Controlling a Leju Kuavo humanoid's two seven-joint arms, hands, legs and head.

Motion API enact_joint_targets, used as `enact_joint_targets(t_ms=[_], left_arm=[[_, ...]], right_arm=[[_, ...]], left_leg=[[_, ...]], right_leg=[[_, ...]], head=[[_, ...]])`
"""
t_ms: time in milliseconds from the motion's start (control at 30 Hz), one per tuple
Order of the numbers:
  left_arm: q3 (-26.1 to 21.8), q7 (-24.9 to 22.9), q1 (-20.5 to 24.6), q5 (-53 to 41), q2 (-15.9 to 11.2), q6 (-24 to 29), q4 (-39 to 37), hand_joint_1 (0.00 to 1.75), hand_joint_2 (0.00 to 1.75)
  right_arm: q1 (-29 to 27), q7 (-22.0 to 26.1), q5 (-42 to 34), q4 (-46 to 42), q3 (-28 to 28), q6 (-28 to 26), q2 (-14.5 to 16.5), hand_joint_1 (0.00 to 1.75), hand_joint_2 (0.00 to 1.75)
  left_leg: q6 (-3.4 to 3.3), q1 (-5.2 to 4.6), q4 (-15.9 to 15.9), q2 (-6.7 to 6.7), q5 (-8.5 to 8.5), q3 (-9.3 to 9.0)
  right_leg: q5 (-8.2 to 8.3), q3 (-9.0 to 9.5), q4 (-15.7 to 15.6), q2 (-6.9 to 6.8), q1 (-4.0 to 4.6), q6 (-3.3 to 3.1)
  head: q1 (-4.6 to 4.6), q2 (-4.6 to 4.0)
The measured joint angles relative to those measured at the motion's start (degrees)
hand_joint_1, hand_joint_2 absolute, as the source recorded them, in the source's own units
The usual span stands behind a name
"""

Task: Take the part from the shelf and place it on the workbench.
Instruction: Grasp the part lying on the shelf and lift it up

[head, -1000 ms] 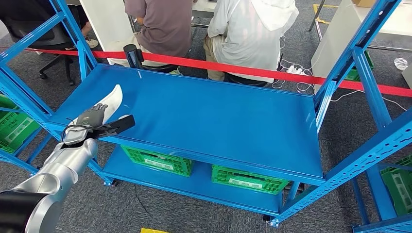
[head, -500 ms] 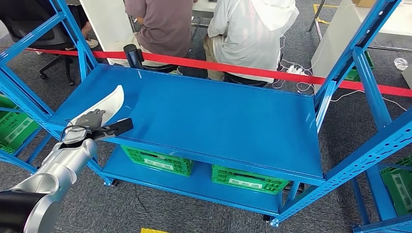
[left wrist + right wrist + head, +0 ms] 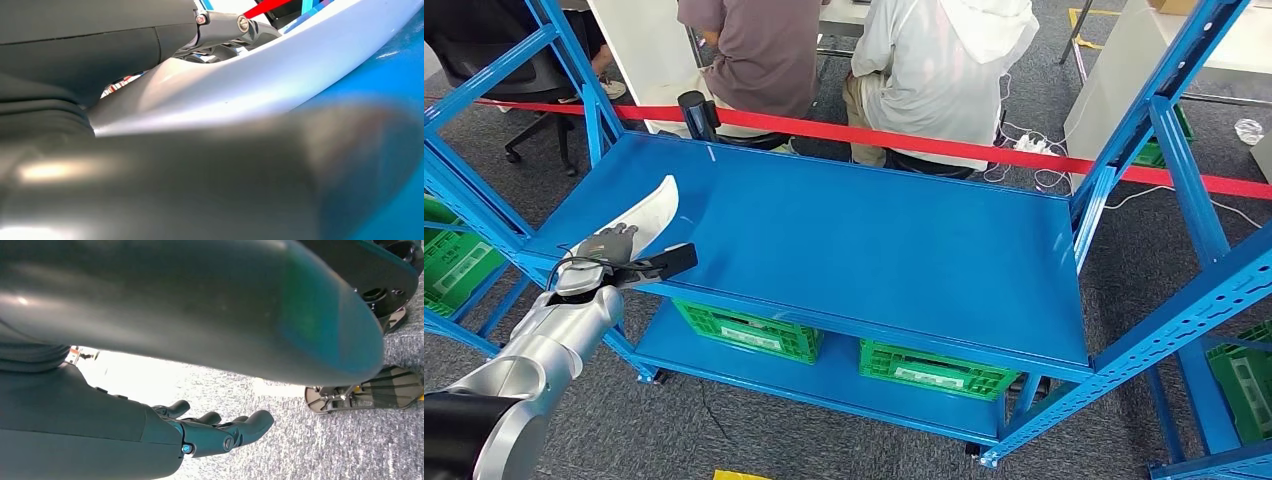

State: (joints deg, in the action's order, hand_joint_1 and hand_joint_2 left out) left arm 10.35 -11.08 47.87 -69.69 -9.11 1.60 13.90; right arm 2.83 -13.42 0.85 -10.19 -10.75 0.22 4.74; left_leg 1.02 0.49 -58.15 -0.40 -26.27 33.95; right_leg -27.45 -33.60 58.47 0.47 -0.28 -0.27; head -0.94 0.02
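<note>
A white, curved, blade-shaped part [image 3: 646,212] is at the left front corner of the blue shelf deck [image 3: 844,240]. My left hand [image 3: 610,256] grips its lower end, and the upper end points toward the back of the shelf. In the left wrist view the white part [image 3: 280,75] runs between the thick grey thumb [image 3: 200,175] and the darker fingers [image 3: 225,25]. My right hand [image 3: 215,432] hangs over grey floor with its fingers apart and nothing in them.
Blue uprights [image 3: 1169,130] frame the shelf on both sides. A red barrier tape [image 3: 904,140] runs behind it, with two people seated beyond. A black cylinder [image 3: 694,110] stands at the back left. Green crates [image 3: 744,330] sit on the lower deck.
My left hand and the white part have barely moved. Over the last half second nothing has visibly moved.
</note>
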Motion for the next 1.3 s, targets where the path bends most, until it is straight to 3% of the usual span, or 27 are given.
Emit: enact_joint_targets(t_ms=[667, 700, 800, 833, 1300], left_arm=[[0.22, 0.7, 1.35, 0.49, 0.32, 0.74, 0.03, 0.0, 1.75], [0.22, 0.74, 1.45, 0.48, 0.36, 0.74, 0.04, 0.29, 1.75], [0.22, 0.71, 1.6, 0.37, 0.49, 0.74, 0.03, 1.58, 1.75], [0.22, 0.67, 1.58, 0.31, 0.54, 0.74, 0.02, 1.73, 1.75], [0.22, 0.45, 1.48, -0.03, 0.88, 0.63, -0.04, 1.75, 1.75]], right_arm=[[-0.02, 0.47, -0.29, 0.0, -0.75, 0.13, 0.04, 0.0, 0.0], [-0.01, 0.48, -0.32, 0.0, -0.84, 0.15, 0.04, 0.0, 0.0], [-0.02, 0.57, -0.4, 0.0, -0.95, 0.2, 0.04, 0.0, 0.0], [-0.02, 0.61, -0.44, 0.0, -0.96, 0.19, 0.04, 0.0, 0.0], [-0.02, 0.68, -0.44, 0.0, -0.98, 0.09, 0.04, 0.0, 0.0]], left_leg=[[0.02, 0.0, 0.0, 0.0, -0.01, -0.05], [0.02, 0.0, 0.0, 0.0, -0.01, -0.06], [0.02, 0.0, 0.0, 0.0, -0.01, -0.07], [0.02, 0.0, 0.0, 0.0, -0.01, -0.07], [0.01, -0.01, 0.0, -0.05, -0.03, -0.05]], right_leg=[[-0.02, 0.05, 0.0, -0.01, 0.0, 0.02], [-0.02, 0.05, 0.0, -0.01, 0.0, 0.02], [-0.02, 0.06, 0.0, 0.0, 0.0, 0.03], [-0.02, 0.06, 0.0, 0.0, 0.0, 0.03], [-0.09, 0.08, 0.01, -0.03, -0.02, 0.04]], head=[[0.0, -0.01], [0.0, -0.02], [0.0, 0.0], [0.0, 0.0], [0.0, 0.0]])
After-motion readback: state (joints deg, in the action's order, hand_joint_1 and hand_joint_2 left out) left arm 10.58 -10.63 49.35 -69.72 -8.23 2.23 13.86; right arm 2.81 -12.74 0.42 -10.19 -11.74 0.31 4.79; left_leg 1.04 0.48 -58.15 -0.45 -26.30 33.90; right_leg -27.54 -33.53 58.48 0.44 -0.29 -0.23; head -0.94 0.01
